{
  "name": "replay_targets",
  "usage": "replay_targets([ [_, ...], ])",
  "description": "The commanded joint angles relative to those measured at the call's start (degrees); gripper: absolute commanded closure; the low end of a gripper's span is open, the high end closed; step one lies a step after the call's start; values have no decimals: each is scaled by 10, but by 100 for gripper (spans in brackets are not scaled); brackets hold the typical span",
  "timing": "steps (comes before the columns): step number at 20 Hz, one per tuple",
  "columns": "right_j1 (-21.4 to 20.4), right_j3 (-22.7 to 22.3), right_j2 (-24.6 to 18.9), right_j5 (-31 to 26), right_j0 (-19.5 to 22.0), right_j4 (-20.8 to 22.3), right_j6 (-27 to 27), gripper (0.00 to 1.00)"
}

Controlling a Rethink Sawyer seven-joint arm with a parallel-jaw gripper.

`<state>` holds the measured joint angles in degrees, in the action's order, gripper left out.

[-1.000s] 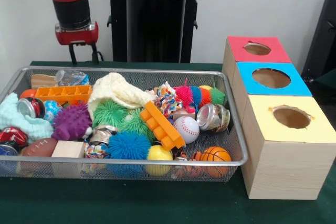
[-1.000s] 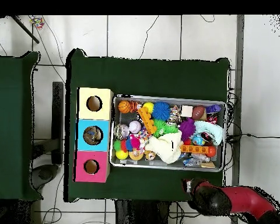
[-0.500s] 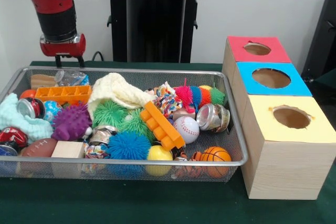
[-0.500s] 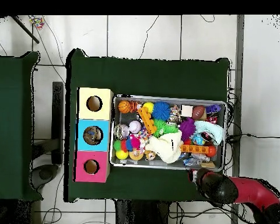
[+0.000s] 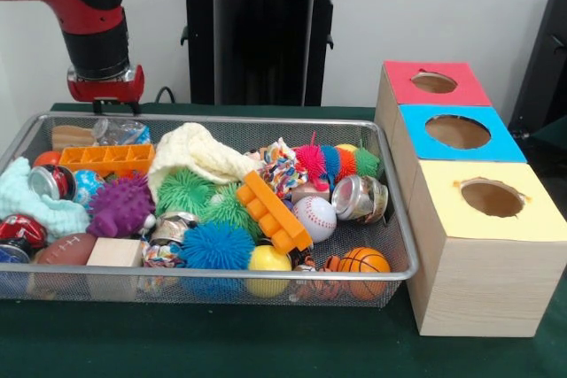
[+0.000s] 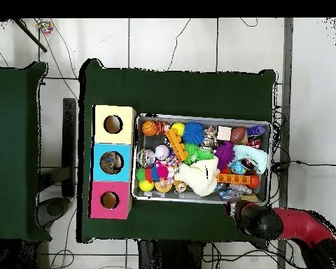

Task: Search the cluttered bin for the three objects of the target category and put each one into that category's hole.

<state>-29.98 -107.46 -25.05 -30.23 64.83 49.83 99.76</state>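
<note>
A green-covered bench (image 5: 221, 343) carries a wire mesh bin (image 5: 394, 219) heaped with toys, beside three boxes topped red (image 5: 434, 83), blue (image 5: 458, 133) and yellow (image 5: 492, 198), each with a round hole. The gripper (image 5: 106, 105) hangs behind the bin's far rim, holding nothing, its fingers spread apart.

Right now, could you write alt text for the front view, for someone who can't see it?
A wire mesh bin crammed with toys, including a baseball, a mini basketball and spiky rubber balls, sits on a green table. To its right stand three wooden boxes with holes, topped red, blue and yellow. A red robot arm hangs over the bin's far left corner.
</note>
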Motion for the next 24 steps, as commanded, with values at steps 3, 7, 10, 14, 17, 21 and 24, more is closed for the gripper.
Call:
replay_targets([
  [3, -13, 78, -8, 11, -31, -22, 21, 0],
  [7, -51, 46, 0, 12, -46, -38, 43, 0],
  [10, -78, 23, 2, 15, -55, -54, 55, 0],
  [14, -102, 0, 4, 14, -61, -69, 59, 0],
  [17, -110, -7, 4, 14, -63, -75, 52, 0],
  [21, -103, 6, 7, 12, -70, -80, 42, 0],
  [24, -107, 14, 9, 0, -77, -91, 38, 0],
])
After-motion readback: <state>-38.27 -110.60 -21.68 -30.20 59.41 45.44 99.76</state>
